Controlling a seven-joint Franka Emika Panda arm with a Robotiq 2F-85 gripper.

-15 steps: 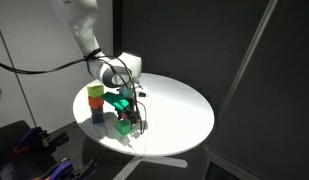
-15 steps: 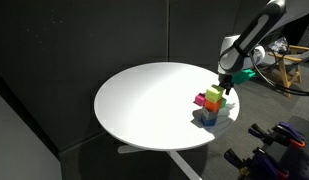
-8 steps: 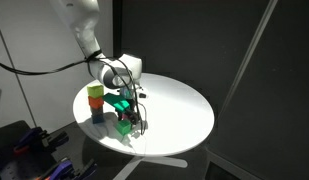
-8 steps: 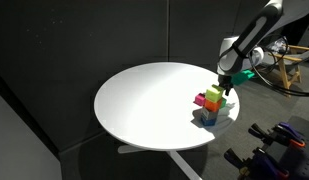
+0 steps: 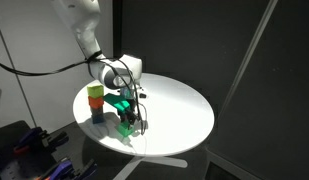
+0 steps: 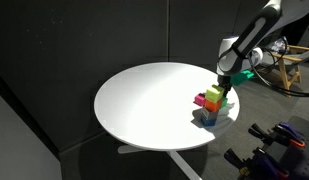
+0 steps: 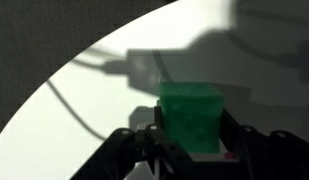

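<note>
- In the wrist view, the gripper [image 7: 194,142] has its two fingers [image 7: 152,136] closing in on a green block [image 7: 189,113]. One finger is on each side, with no gap that we can see, but we judge the claw still closing on the block.
- The block sits at about 5 o'clock from the middle of that view, with the white table [image 7: 84,115] bright behind it. It rests on the surface.
- In an exterior view, the green block [image 5: 124,126] is low at the near edge of the table [image 5: 184,105], under the gripper [image 5: 135,122].
- At about 9 o'clock from the gripper, just beside it, stands a stack of coloured blocks [image 5: 96,103] with a yellow-green one on top.
- In an exterior view, the gripper [image 6: 223,93] sits at about 1 o'clock above the same cluster of blocks [image 6: 206,104], close to the table rim.
- Our judgement is that the grasp is still being made and that the green block is not yet set on the stack; the placing is left.
</note>
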